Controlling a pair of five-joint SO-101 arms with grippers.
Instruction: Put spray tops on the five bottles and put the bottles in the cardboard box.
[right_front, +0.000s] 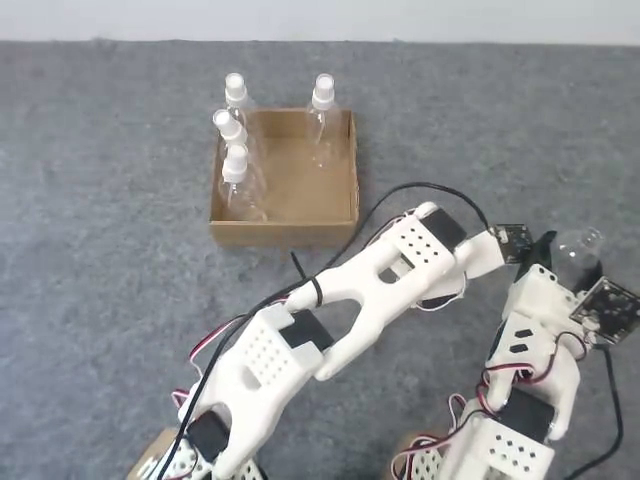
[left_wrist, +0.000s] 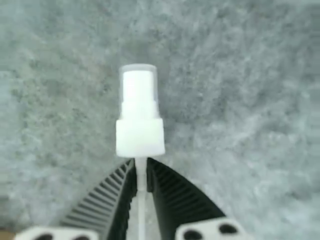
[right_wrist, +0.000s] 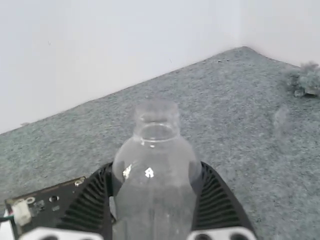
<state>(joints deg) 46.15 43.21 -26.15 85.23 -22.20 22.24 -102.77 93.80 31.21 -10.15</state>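
In the left wrist view my left gripper (left_wrist: 141, 175) is shut on the thin tube of a white spray top (left_wrist: 140, 125), whose clear cap points away over the grey carpet. My right gripper (right_wrist: 156, 172) is shut on a clear bottle (right_wrist: 155, 150) with a bare, open neck. From above, that bottle (right_front: 580, 245) sits at the right, just beyond the left arm's wrist (right_front: 440, 240). The cardboard box (right_front: 285, 228) stands farther back with several capped bottles (right_front: 323, 110) upright in it, along its left side and at its back right corner.
Grey carpet (right_front: 120, 220) covers the whole floor up to a white wall (right_wrist: 100, 50). The left arm's body (right_front: 330, 320) and its black cable cross the middle foreground. A tuft of lint (right_wrist: 305, 80) lies off to one side on the carpet.
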